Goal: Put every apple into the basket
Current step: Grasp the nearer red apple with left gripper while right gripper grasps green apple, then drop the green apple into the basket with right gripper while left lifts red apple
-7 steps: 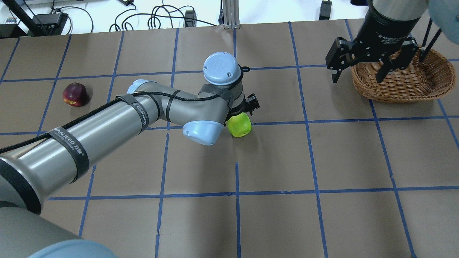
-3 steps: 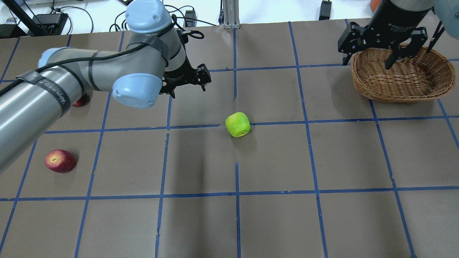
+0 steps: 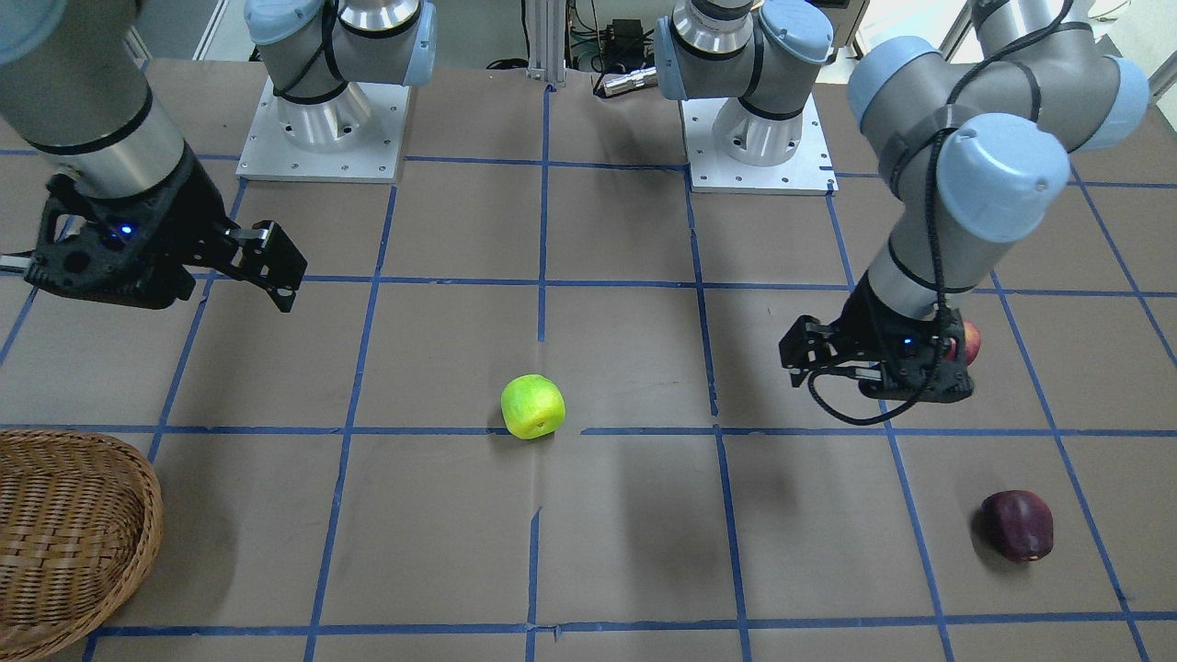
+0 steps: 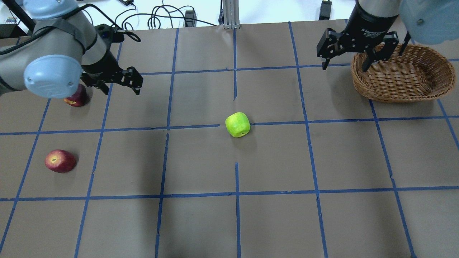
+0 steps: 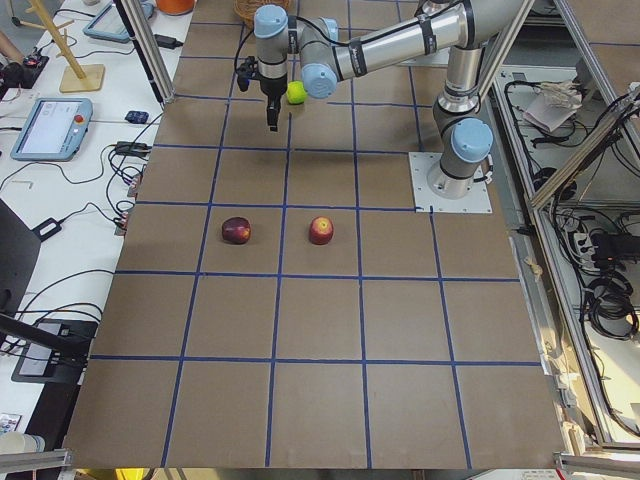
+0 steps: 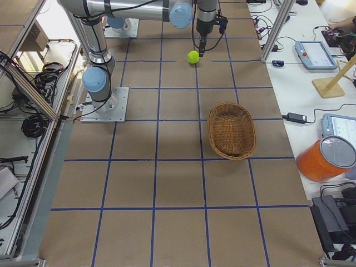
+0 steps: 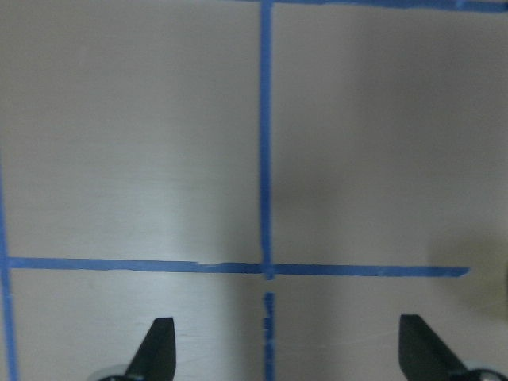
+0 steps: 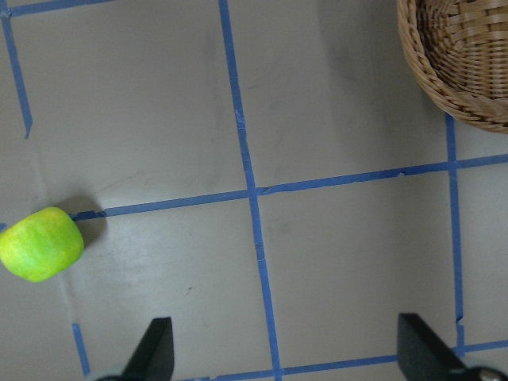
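Note:
The yellow-green apple point(image 4: 237, 124) lies mid-table; it also shows in the front view point(image 3: 532, 406) and the right wrist view point(image 8: 40, 244). The red apple point(image 4: 60, 161) lies at the near left. The maroon apple point(image 4: 76, 96) lies at the far left, partly behind my left arm, and shows whole in the front view point(image 3: 1016, 525). My left gripper point(image 4: 121, 89) hangs open and empty just right of the maroon apple, its fingertips point(image 7: 159, 345) wide apart over bare paper. My right gripper point(image 4: 346, 66) is open and empty beside the left rim of the wicker basket point(image 4: 394, 96).
The table is covered in brown paper with a blue tape grid point(image 4: 236, 193). The two arm bases point(image 3: 322, 119) stand at the robot's edge. Cables point(image 4: 157, 18) lie beyond the far edge. The basket sits at the far right corner.
My left arm has swung away from the yellow-green apple to the far left, leaving the apple in place and uncovering the red apple. My right gripper has shifted slightly left by the basket.

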Motion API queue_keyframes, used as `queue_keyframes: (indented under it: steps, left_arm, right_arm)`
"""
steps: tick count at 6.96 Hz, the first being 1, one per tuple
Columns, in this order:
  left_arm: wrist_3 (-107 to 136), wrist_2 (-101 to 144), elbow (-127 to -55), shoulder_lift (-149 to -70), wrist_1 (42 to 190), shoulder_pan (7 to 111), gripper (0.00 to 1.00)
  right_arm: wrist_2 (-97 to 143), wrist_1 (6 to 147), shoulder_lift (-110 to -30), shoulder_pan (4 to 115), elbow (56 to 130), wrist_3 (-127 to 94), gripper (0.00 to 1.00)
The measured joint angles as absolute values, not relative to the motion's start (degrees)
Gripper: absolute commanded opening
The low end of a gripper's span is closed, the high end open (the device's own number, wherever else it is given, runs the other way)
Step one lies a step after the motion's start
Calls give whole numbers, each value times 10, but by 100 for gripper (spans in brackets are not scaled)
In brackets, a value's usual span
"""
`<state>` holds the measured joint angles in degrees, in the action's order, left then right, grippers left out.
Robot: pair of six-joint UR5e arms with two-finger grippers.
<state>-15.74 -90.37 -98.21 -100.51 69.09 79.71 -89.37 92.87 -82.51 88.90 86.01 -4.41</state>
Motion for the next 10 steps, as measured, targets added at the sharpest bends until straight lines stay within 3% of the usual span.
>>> queue_keyframes:
  steps: [5, 10]
  left_arm:
    - [-449, -901, -1055, -1021, 647, 555, 100]
    - [-459, -963, -1113, -1084, 597, 515, 100]
  right_arm:
    - [-889, 1087, -678, 1057, 862, -22, 100]
    - [-818, 1140, -597, 1081, 885, -16, 100]
